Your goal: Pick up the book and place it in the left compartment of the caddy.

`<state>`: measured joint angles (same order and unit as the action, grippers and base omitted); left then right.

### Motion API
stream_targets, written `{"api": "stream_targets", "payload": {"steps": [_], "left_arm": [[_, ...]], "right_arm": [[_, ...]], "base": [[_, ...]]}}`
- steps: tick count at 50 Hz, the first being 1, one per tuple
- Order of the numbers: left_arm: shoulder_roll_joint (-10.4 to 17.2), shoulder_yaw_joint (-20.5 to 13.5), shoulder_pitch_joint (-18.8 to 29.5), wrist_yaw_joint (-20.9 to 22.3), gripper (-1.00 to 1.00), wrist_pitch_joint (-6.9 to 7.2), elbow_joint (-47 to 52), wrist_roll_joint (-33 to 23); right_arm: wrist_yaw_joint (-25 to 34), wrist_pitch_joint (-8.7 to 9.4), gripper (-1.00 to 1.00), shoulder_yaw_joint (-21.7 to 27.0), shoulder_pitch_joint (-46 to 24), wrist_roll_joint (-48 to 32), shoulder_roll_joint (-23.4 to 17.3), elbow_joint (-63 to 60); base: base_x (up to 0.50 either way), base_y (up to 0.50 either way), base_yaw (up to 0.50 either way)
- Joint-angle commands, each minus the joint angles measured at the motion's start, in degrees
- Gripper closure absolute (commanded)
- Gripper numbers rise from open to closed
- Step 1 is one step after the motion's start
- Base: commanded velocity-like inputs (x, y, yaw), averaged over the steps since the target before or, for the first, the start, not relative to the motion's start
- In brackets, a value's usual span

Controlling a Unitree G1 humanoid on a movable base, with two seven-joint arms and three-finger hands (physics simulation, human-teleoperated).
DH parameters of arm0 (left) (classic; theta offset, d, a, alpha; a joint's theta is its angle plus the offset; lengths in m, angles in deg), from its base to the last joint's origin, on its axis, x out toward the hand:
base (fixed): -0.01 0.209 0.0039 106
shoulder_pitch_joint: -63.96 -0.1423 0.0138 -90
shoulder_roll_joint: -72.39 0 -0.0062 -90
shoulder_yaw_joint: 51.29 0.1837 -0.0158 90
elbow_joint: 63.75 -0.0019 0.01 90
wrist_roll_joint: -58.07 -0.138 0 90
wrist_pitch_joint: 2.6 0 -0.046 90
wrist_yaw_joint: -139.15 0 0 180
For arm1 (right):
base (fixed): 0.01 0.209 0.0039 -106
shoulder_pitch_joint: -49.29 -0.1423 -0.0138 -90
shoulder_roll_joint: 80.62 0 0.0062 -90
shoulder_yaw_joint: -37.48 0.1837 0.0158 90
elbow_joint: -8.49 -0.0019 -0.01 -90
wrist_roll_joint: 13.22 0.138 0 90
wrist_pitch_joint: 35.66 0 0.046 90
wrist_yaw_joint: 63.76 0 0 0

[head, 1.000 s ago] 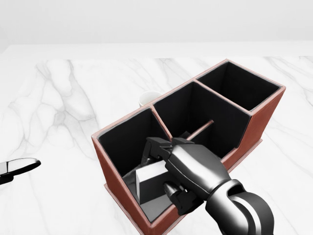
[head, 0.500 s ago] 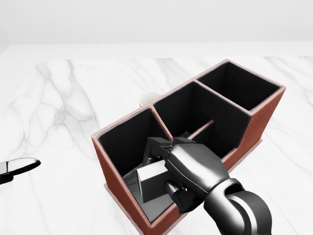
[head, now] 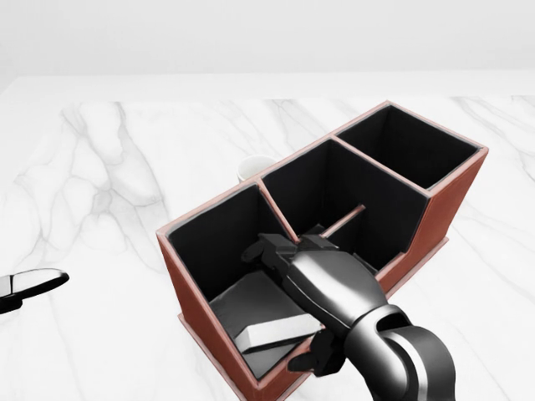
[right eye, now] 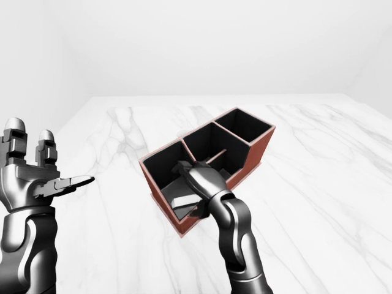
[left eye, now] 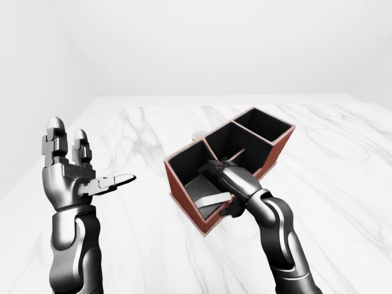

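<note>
Over the caddy's left compartment — the book is lying inside and the placing step is looking all but finished.

Inside the leftmost cell of the red-brown caddy (head: 468, 180), the book (head: 266, 322) is resting tilted on the floor of the compartment, a dark grey cover with a pale page edge facing the near wall. Hanging just above it, the right hand (head: 322, 284) is spreading its fingers rather than gripping — I judge it is no longer clasping the book, though the palm is hiding any contact. Out to the left of the left-eye view, the left hand (left eye: 70, 177) is standing upright, fingers extended, carrying nothing. What the next move is calling for, I think, is lifting the right hand straight up without catching the divider or dragging the book.
</note>
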<state>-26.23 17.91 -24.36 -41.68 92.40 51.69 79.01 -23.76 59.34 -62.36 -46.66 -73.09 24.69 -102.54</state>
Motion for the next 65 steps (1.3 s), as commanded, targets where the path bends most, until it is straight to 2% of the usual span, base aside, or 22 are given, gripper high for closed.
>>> {"api": "stream_targets", "payload": {"steps": [1,20,29,31,40,47,52,61,65], "left_arm": [[0.0,0.0,0.0,0.0,-1.0,0.0,-0.2,0.0],[0.0,-0.1,0.0,-0.1,-1.0,0.0,0.2,0.0],[-0.1,0.0,-0.3,0.0,-1.0,0.0,0.5,0.0],[-0.2,0.0,-0.3,0.1,-1.0,0.0,0.5,0.0],[-0.2,-0.2,-0.5,0.1,-1.0,0.0,1.4,0.1],[-0.2,-0.3,-0.4,0.1,-1.0,0.0,1.5,0.3],[-0.1,-0.6,-0.6,0.1,-1.0,0.0,2.2,0.6],[-0.1,-0.9,-0.8,0.2,-1.0,0.0,2.9,0.9],[-0.2,-1.1,-1.0,0.2,-1.0,0.0,3.9,1.2]], "right_arm": [[0.0,0.0,-1.0,0.4,0.1,0.5,0.2,0.2],[0.0,0.0,-1.0,-0.1,0.8,-0.8,0.3,-3.1],[0.0,0.0,-1.0,-1.7,1.1,-5.4,1.6,-14.9],[0.0,0.0,-1.0,-1.9,0.0,-8.4,2.1,-19.0],[0.0,0.0,-1.0,-1.6,-4.5,-17.5,6.5,-29.7],[0.0,0.0,-1.0,0.1,-11.2,-27.1,10.6,-35.8],[0.0,0.0,-1.0,-0.3,-12.3,-30.9,12.9,-38.7],[0.0,0.0,-1.0,-0.9,-11.7,-30.3,16.0,-39.0],[0.0,0.0,-1.0,0.0,-10.3,-27.7,18.1,-39.0]], "base": [[0.0,0.0,0.0],[0.0,0.0,0.0],[0.0,0.0,0.0],[0.0,0.0,0.0],[0.0,0.0,0.0],[0.0,0.0,0.0],[0.0,0.0,0.0],[0.0,0.0,0.0],[0.0,0.0,0.0]]}}
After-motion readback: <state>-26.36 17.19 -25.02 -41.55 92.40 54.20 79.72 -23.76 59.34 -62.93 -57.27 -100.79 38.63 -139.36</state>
